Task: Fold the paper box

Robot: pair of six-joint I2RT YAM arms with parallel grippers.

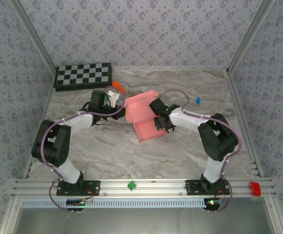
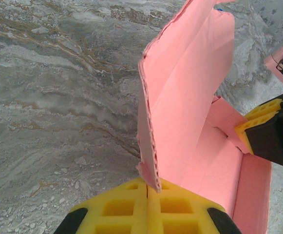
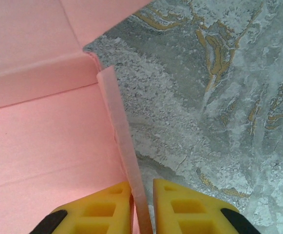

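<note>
Firstly, the left hand (image 2: 147,189) is clamped on the raised panel of the paper box (image 1: 139,110), which sits part-folded on the middle of the desk (image 1: 180,151); the right hand (image 3: 142,191) is slightly open around its thin side wall.

**Overhead view.** Light is bright, even and diffuse, and it arrives from above. The left arm (image 1: 58,141) and the right arm (image 1: 214,136) cast soft, pale shadows on the table (image 1: 180,151) close beneath them. The patterned walls (image 1: 146,29) stay sharp into the corners of the frame.

**Left wrist view.** The yellow pads of the left gripper (image 2: 147,209) are slightly soft at the bottom edge. The paper box (image 2: 190,97) rising ahead of the pads is evenly lit. A faint shade lies along its fold, just right of the pads.

**Right wrist view.** The table to the right of the right gripper (image 3: 142,204) is sharp, with its grain resolved. The pink card to the left reads smooth and nearly featureless. A narrow shadow follows the card edge just ahead of the fingers.
</note>
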